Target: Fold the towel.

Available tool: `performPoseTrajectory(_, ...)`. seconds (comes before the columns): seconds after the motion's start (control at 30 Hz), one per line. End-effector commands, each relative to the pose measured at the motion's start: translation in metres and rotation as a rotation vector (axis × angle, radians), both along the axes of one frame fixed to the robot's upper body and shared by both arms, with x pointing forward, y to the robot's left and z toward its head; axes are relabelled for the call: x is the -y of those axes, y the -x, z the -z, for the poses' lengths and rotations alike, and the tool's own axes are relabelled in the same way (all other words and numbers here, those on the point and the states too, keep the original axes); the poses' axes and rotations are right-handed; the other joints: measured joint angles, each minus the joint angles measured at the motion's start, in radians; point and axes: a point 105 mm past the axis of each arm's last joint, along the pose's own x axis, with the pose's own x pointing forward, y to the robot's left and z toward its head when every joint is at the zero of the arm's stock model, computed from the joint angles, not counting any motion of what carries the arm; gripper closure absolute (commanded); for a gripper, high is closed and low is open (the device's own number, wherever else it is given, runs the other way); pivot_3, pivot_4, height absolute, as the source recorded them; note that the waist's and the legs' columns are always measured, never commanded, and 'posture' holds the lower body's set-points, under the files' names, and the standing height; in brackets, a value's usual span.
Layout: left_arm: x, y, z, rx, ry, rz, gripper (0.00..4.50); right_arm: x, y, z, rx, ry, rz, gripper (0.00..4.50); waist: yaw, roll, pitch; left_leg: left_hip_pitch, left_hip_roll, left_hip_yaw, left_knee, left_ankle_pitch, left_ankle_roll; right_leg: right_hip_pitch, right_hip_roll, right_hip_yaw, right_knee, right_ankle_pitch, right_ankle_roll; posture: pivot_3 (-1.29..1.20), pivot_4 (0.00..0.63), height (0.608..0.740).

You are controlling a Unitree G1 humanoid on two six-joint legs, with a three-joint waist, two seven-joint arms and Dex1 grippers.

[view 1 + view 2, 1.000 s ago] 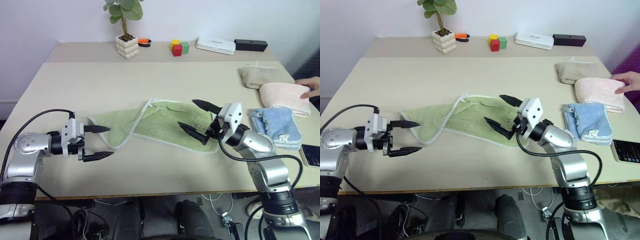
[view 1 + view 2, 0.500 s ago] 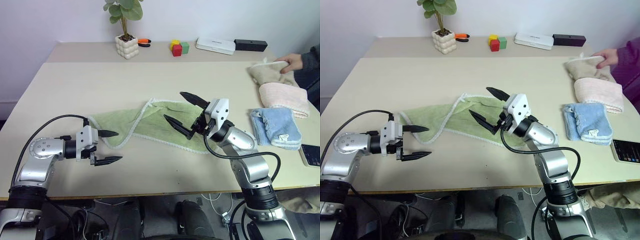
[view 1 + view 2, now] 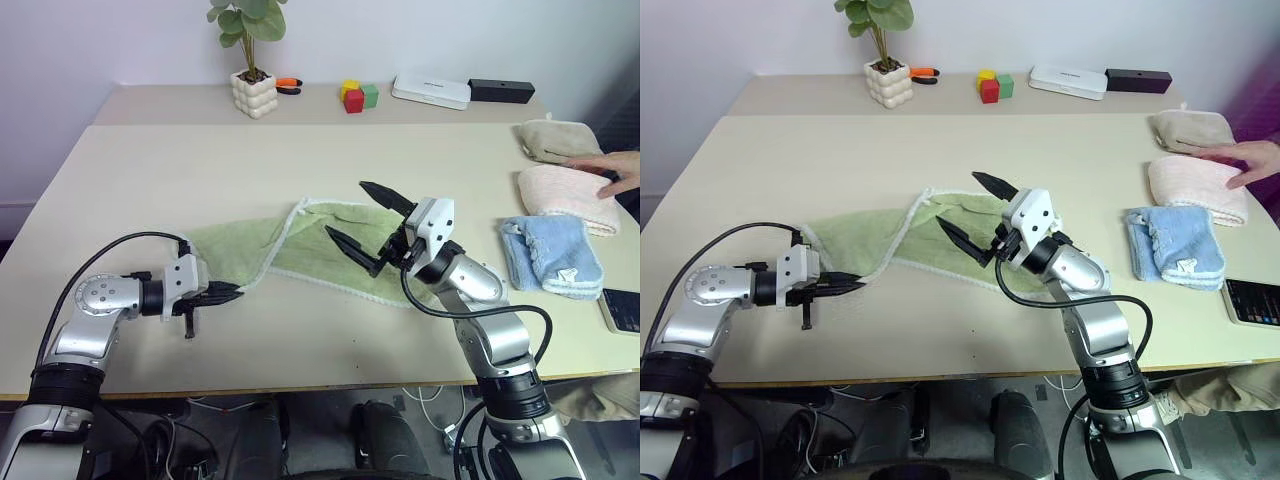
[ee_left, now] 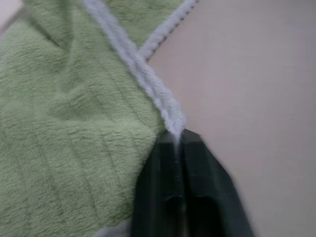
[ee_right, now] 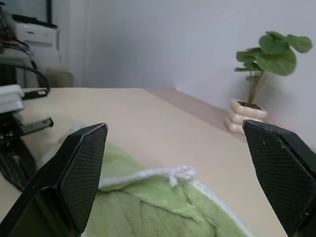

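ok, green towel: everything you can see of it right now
The towel is light green terry cloth with whitish stitched edging, lying mostly flat across the middle of the table, crumpled, with one flap turned over near its centre. The left gripper is shut on the edging at the towel's near-left corner, as the left wrist view shows. The right gripper hangs open above the towel's right half, not touching it. No other towel touches it.

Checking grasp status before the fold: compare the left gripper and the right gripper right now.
The left gripper is shut on the towel, pinching its whitish edging at the near left corner; the right gripper stands open, holding nothing. The left gripper sits low at table level; the right gripper hovers above the towel's middle. Both have two black fingers.
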Motion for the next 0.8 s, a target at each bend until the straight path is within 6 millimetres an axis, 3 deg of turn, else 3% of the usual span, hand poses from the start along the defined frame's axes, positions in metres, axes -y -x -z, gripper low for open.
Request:
performPoseTrajectory(0.03, -0.008, 0.001, -0.008, 0.008, 0.011, -0.014, 4.44, 0.017, -0.014, -0.008, 0.035, 0.017, 0.108, 0.0, -0.001, 0.0, 0.0, 0.0, 0.0, 0.0, 0.0, 0.0, 0.0, 0.0, 0.0, 0.0, 0.0, 0.0, 0.0, 0.0, 0.15, 0.735)
performPoseTrajectory(0.13, -0.013, 0.003, -0.023, 0.026, 0.073, -0.025, 4.44, 0.045, -0.046, 0.002, -0.048, 0.041, 0.314, 0.0, -0.003, 0.0, 0.0, 0.0, 0.0, 0.0, 0.0, 0.0, 0.0, 0.0, 0.0, 0.0, 0.0, 0.0, 0.0, 0.0, 0.15, 0.735)
performPoseTrajectory(0.27, -0.025, 0.002, -0.047, 0.068, 0.188, -0.074, 4.44, 0.075, -0.069, 0.009, -0.129, 0.074, 0.45, 0.0, -0.001, 0.0, 0.0, 0.0, 0.0, 0.0, 0.0, 0.0, 0.0, -0.001, 0.0, 0.0, 0.0, 0.0, 0.0, 0.0, 0.15, 0.735)
performPoseTrajectory(0.43, -0.033, 0.007, -0.053, 0.089, 0.216, -0.105, 4.44, 0.103, -0.091, 0.02, -0.227, 0.133, 0.597, 0.0, -0.005, 0.001, 0.0, 0.0, 0.0, 0.0, 0.0, 0.0, 0.0, -0.001, 0.0, 0.0, 0.0, 0.0, 0.0, 0.0, 0.15, 0.735)
performPoseTrajectory(0.53, -0.035, 0.01, -0.054, 0.103, 0.235, -0.122, 4.44, 0.124, -0.105, 0.02, -0.343, 0.033, 0.677, 0.0, -0.005, 0.001, 0.001, 0.0, 0.0, 0.001, -0.001, 0.0, 0.0, -0.001, 0.0, 0.0, 0.0, 0.0, 0.0, 0.0, 0.15, 0.735)
performPoseTrajectory(0.8, -0.027, 0.018, -0.046, 0.106, 0.233, -0.129, 4.44, 0.135, -0.117, 0.04, -0.529, 0.104, 0.702, 0.0, -0.006, 0.001, 0.001, -0.001, 0.0, 0.002, -0.001, 0.0, 0.0, -0.002, 0.0, 0.001, 0.0, 0.0, 0.0, 0.0, 0.15, 0.735)
